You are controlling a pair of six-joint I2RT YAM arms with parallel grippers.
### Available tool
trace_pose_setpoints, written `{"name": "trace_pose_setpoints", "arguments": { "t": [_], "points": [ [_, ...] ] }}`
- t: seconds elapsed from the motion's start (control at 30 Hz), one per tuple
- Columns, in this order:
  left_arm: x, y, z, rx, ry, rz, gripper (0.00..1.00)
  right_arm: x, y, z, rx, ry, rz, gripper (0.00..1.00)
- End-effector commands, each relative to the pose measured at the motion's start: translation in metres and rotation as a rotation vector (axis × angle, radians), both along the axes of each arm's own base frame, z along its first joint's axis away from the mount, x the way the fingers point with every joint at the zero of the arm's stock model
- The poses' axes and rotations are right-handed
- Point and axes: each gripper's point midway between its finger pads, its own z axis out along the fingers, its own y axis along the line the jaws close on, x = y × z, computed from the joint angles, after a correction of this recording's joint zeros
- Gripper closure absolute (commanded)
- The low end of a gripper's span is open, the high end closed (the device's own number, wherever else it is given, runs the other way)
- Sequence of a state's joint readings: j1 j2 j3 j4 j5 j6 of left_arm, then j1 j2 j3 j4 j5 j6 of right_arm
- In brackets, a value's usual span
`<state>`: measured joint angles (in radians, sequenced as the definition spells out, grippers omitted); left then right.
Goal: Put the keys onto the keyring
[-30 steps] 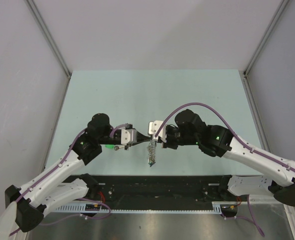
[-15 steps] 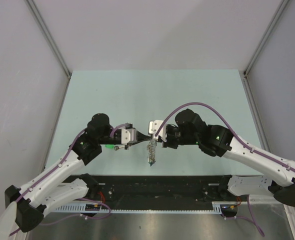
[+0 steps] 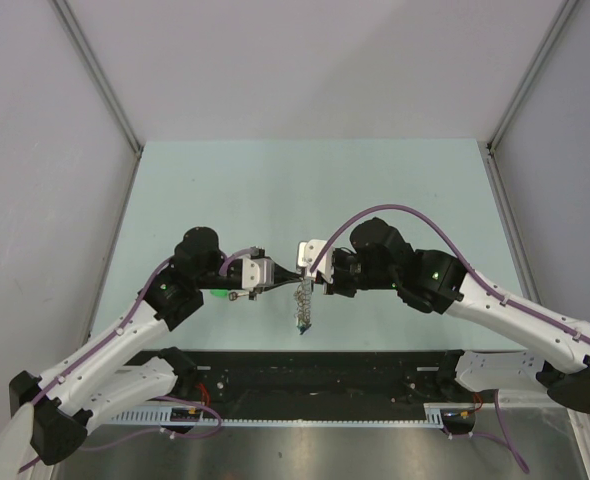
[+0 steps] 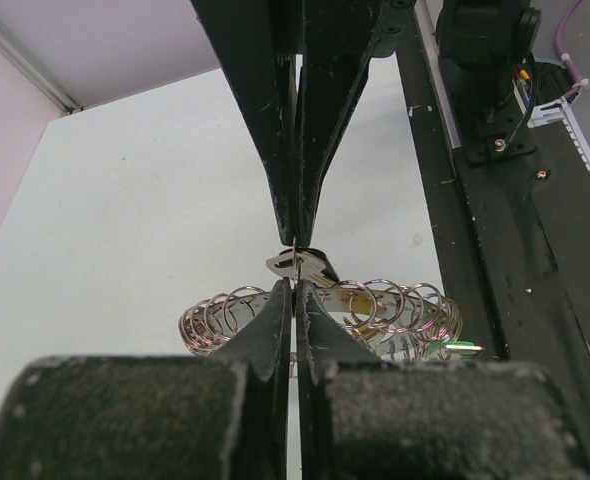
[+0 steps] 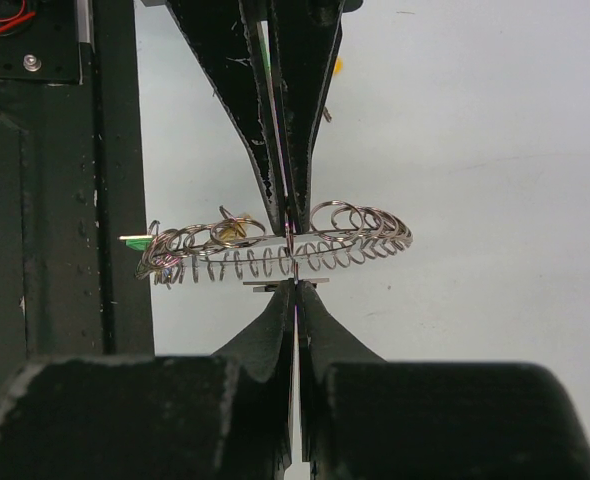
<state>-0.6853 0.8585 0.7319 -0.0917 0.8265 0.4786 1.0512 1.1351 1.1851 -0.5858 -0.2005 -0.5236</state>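
My left gripper (image 3: pixel 287 280) and right gripper (image 3: pixel 305 279) meet tip to tip above the table's near middle. Both are shut on the thin metal keyring (image 4: pixel 294 262), seen edge-on between the fingers. A silver key head (image 4: pixel 310 266) sits on that ring between the two sets of tips. A loop of coiled wire hangs from it and shows in the left wrist view (image 4: pixel 375 305) and the right wrist view (image 5: pixel 275 255). A green key (image 5: pixel 133 238) and a yellow key (image 5: pixel 237 229) hang in the loop.
A green key (image 3: pixel 218 293) and a small dark key (image 3: pixel 235 295) lie on the pale green table (image 3: pixel 305 190) under the left wrist. A yellow key (image 5: pixel 337 66) lies further off. A black rail (image 3: pixel 325 375) runs along the near edge.
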Motion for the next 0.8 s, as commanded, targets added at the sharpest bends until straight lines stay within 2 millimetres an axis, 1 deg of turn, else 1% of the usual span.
{"name": "trace_pose_setpoints", "arguments": {
  "t": [0.0, 0.77],
  "points": [
    [-0.0047, -0.0032, 0.0169, -0.040, -0.060, -0.039, 0.99, -0.0006, 0.0044, 0.0123, 0.046, -0.003, 0.011, 1.00],
    [-0.0057, -0.0055, 0.0141, -0.036, -0.043, -0.054, 0.99, -0.0041, 0.0083, 0.0137, 0.058, 0.001, 0.037, 1.00]
  ]
}}
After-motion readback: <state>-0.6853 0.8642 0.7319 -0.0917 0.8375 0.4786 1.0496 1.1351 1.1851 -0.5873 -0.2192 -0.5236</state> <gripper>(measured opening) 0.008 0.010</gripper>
